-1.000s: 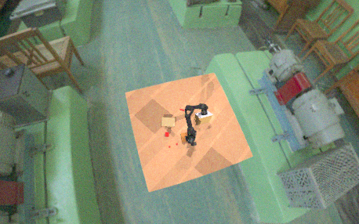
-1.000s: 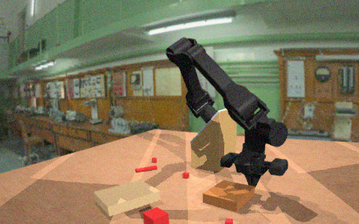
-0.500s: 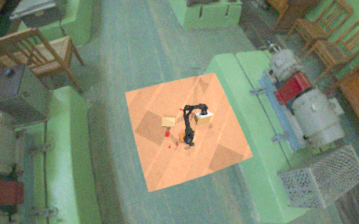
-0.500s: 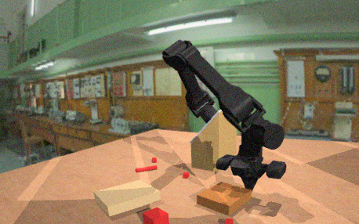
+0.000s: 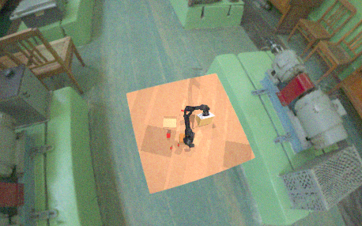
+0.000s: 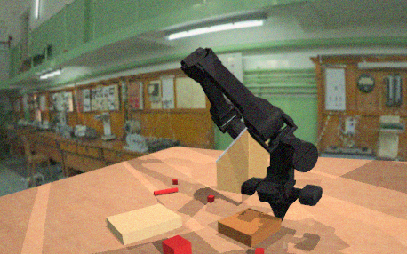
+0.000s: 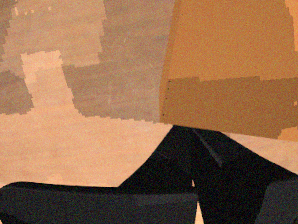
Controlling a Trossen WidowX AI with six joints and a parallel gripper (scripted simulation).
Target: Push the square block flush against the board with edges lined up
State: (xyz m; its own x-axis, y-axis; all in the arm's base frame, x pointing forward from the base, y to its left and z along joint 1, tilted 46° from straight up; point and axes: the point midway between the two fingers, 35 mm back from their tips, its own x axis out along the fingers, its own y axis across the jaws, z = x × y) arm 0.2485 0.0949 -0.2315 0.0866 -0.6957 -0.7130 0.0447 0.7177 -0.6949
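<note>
One brown block [image 5: 182,137] [image 6: 244,226] [image 7: 225,50] in wrist view, pale board [image 5: 169,122] [image 6: 144,220] only elsewhere

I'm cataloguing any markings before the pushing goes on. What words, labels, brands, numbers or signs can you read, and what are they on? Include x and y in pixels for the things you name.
No text can be read anywhere.
Sheets on the back wall [image 6: 101,99]: too blurred to read.
Round dial on the right wall [image 6: 365,83]: too small and blurred to read.
Pale board [image 5: 169,122] [image 6: 144,223]: no marking visible.
</note>
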